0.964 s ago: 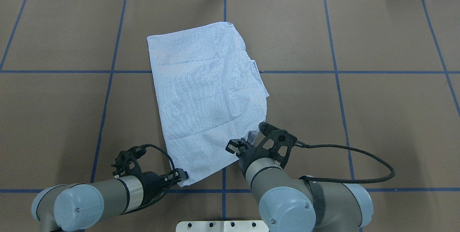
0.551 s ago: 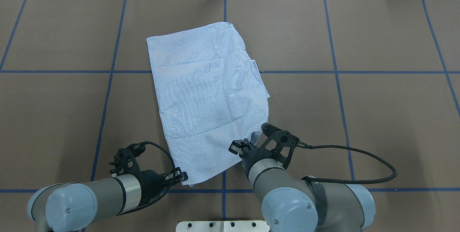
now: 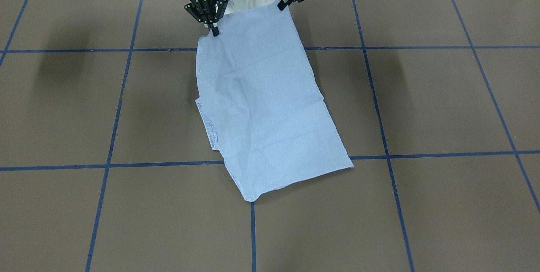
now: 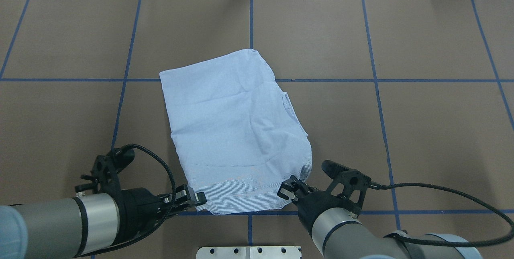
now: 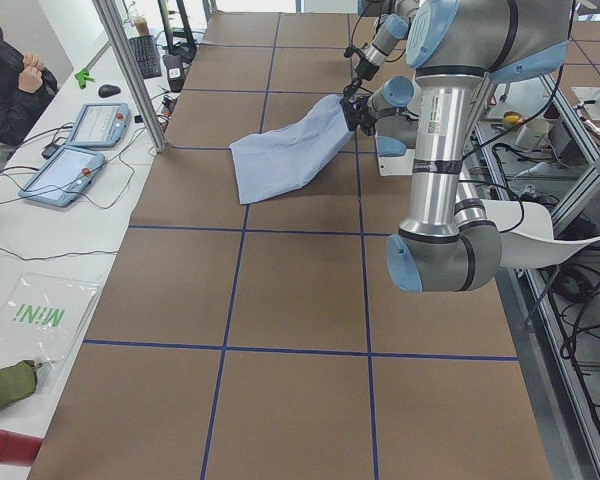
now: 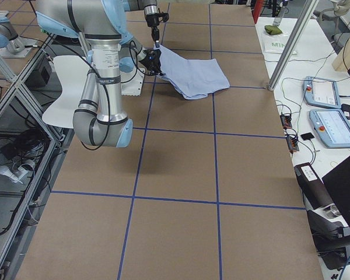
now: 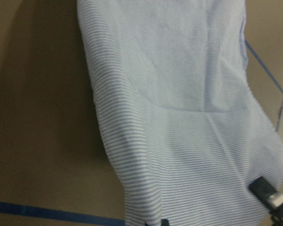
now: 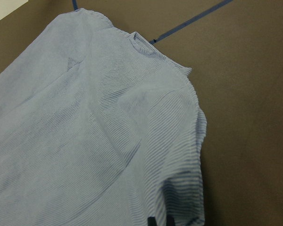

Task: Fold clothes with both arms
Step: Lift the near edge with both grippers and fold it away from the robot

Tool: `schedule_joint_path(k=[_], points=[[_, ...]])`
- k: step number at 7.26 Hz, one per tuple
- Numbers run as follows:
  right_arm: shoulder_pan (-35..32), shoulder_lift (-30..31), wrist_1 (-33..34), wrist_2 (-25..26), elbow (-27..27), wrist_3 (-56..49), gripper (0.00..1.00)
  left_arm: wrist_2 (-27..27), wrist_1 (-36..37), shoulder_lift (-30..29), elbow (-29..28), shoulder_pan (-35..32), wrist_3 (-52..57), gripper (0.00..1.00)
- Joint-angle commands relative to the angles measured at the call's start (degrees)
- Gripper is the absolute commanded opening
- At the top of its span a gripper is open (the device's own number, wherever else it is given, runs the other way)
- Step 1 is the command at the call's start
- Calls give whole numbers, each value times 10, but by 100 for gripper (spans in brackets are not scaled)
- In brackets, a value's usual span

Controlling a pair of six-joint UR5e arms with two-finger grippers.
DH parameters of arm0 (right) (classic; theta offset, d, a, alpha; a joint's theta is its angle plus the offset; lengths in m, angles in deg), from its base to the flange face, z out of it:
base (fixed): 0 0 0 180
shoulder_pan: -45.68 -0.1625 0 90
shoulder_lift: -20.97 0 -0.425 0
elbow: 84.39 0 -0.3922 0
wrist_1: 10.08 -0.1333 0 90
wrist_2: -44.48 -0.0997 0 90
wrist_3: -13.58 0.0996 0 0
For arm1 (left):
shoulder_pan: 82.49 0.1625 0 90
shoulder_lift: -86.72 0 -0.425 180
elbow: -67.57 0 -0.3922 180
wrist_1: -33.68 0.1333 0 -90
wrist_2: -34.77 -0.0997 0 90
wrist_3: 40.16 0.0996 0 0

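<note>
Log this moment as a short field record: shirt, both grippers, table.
shirt: light blue, finely striped, folded to a rough oblong, askew to the blue grid lines
near edge: lifted at the robot's side, sloping down to the far end, which rests on the table
left gripper: shut on the shirt's near left corner
right gripper: shut on the shirt's near right corner
table: brown surface, blue taped grid
stage: both near corners pinched, next fold not yet made
</note>
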Motion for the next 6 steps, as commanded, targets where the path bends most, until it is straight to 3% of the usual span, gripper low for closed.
schedule_joint_path(k=[1,5,6], points=[[14,-45,85,4,-40,-2,0,27,98,-12,40,-26,16,0],[-132,-202,99,-38,135,-77,0,28,136,-73,-89,-157,122,0],[-170,-261,99,-62,210,-98,0,28,153,-76,-108,-189,126,0]])
